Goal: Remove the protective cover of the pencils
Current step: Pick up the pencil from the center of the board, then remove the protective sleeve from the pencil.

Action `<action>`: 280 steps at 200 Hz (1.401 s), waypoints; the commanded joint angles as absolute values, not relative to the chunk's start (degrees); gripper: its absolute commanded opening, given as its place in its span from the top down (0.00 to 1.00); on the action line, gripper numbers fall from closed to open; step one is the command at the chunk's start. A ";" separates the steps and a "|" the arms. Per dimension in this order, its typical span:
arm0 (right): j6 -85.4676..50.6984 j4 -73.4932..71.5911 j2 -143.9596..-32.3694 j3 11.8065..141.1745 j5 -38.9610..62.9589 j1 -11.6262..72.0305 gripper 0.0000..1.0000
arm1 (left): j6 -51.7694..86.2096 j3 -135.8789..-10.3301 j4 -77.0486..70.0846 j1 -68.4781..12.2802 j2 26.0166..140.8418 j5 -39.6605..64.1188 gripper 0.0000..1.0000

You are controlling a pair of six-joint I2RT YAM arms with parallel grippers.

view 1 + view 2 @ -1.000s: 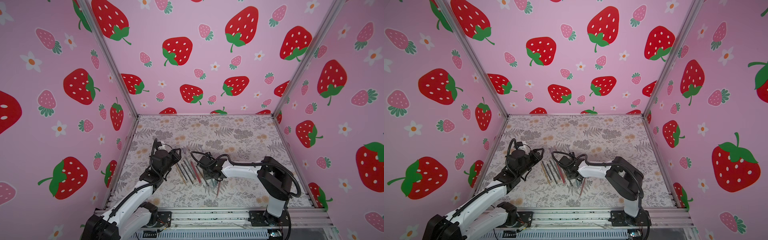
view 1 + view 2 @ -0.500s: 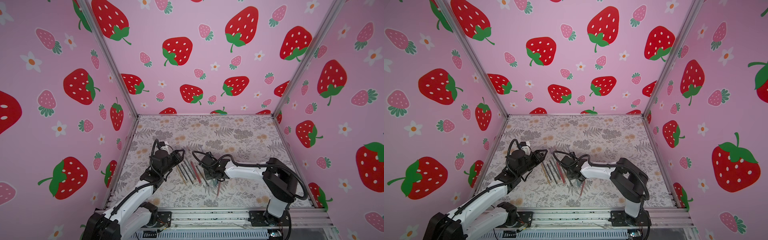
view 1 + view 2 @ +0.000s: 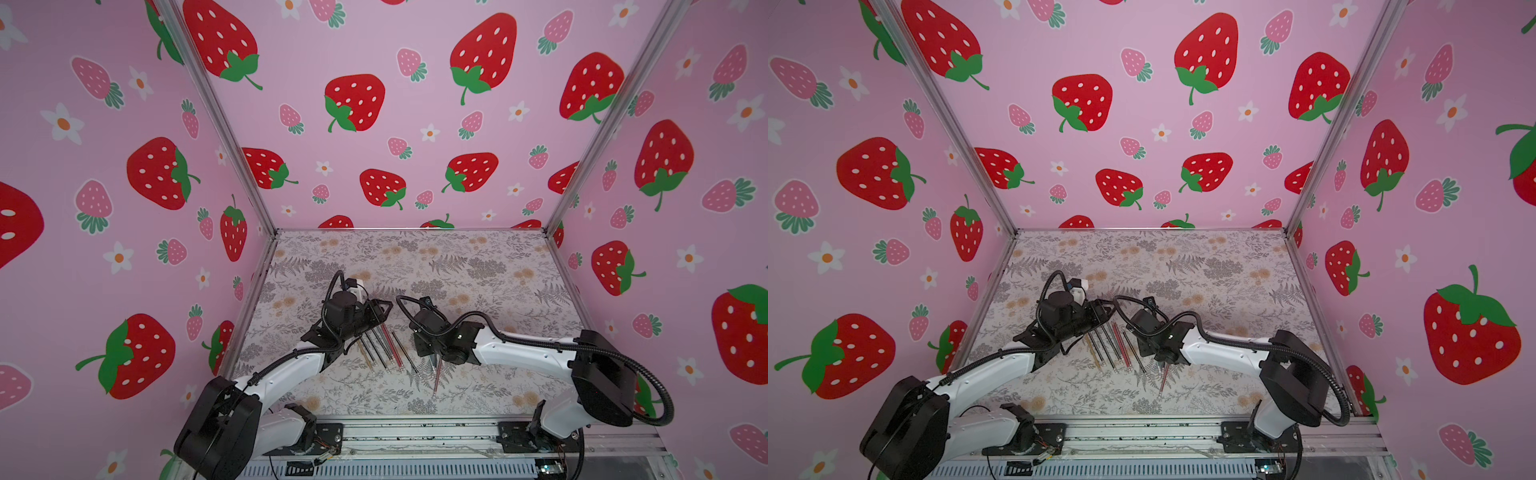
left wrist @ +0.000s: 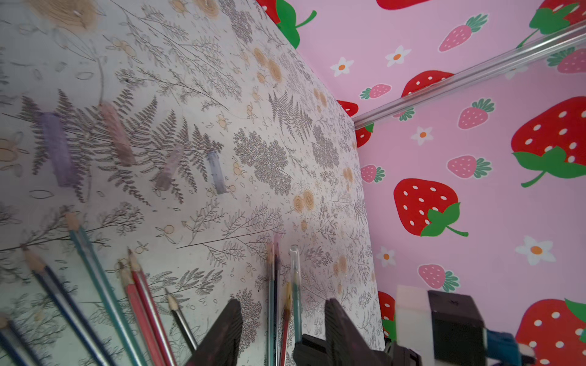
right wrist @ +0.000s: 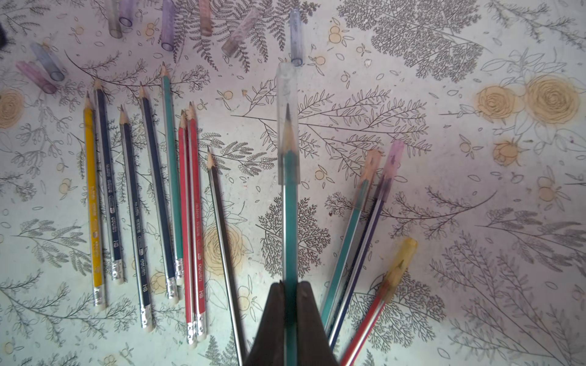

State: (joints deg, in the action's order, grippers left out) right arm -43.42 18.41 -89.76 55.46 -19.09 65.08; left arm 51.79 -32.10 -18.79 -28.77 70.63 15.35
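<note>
Swinging across the table (image 3: 478,266), the left gripper (image 3: 380,311) stands closer to the right gripper (image 3: 433,358) than it did a second ago, while the right one has risen, lifting its pencil. The right claw is clamped on a teal pencil (image 5: 290,228), held clear of the others with its clear cap (image 5: 288,120) on the sharpened end. The left claw's jaws stand apart, with nothing gripped as far as I can judge. In the left wrist view the clear cap (image 4: 294,263) shows between the two dark fingers (image 4: 226,329), but depth is hard to read there, so the claw may be short of it. To me this is the approach before the pull; the cover is not yet off. Beside the held pencil lie three capped pencils (image 5: 348,228) awaiting their turn. On the other side a row of bare pencils (image 5: 142,206) lies flat, and beyond their points the loose caps (image 5: 168,28) are scattered, so most of the job looks done. The next move needs the left jaws closing squarely on the cap alone.
</note>
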 commanded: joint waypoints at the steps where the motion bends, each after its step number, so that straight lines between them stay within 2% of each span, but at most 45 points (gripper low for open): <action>1: -43.16 17.78 -87.82 54.59 -20.59 65.39 1.00 | 50.13 -35.80 -21.17 -31.55 72.47 14.14 0.54; 84: -42.14 14.83 -85.21 52.76 -20.18 66.17 1.00 | 50.76 -40.01 -22.96 -36.78 81.33 12.74 0.59; 130: -41.74 13.73 -84.93 52.56 -19.64 66.71 1.00 | 51.42 -42.00 -23.47 -37.13 84.85 13.32 0.65; 189: -40.98 12.61 -83.82 52.26 -19.90 67.67 1.00 | 51.85 -42.45 -23.46 -37.18 86.09 12.92 0.66; 217: -40.80 12.39 -83.74 52.29 -20.11 67.94 1.00 | 51.86 -42.79 -23.47 -37.27 86.57 13.16 0.72; 280: -40.80 11.91 -84.27 52.21 -20.32 68.36 1.00 | 53.46 -43.73 -21.23 -37.26 87.03 12.45 0.93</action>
State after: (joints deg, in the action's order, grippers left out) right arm -40.84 12.86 -85.10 52.97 -19.46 67.66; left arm 52.84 -40.97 -22.15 -37.04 86.67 13.50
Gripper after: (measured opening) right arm 0.075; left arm 0.136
